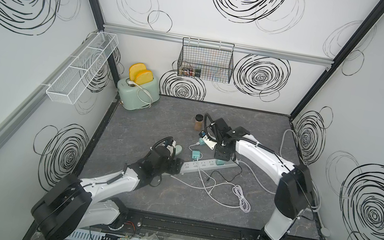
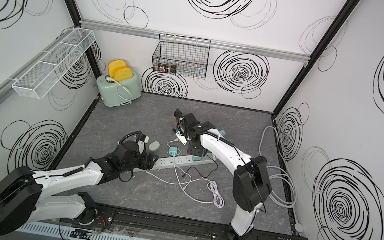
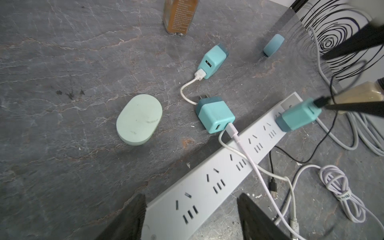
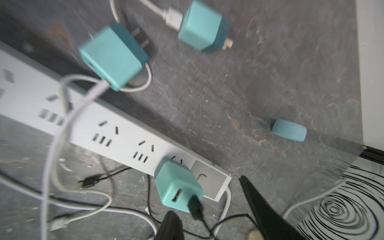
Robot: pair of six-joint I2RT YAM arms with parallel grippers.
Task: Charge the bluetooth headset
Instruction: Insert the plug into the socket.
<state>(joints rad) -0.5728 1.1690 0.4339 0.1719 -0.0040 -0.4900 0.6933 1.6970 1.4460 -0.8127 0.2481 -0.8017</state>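
Partway done, headset not charging yet. One teal charger (image 4: 177, 187) sits in the last socket of the white power strip (image 3: 207, 187), at the end toward the right edge of the desk (image 3: 62, 62), with a black USB cable (image 3: 291, 158) plugged into it. The cable's free connector (image 3: 273, 185) lies loose on the desk on the front side of the strip, plugged into nothing.

State of the right gripper (image 4: 205, 195): released, jaws apart just off that charger, gripping nothing. The left gripper (image 3: 191, 195) is spread wide, straddling the strip's other end. A gap shows at one finger, so probably bracing, not clamping.

The mint earbud case (image 3: 139, 119) lies flat and closed mid-desk on the back side of the strip, near the left gripper, no cable in it. A blue case (image 3: 273, 45) lies farther back toward the right edge, also unconnected. Can't tell which is the target.

One loose charger (image 3: 215, 116) lies against the strip's back edge, unplugged, another further back, white cables (image 3: 257, 172) attached.

Left to do: pick up the free connector and seat it in the case's port, which isn't visible
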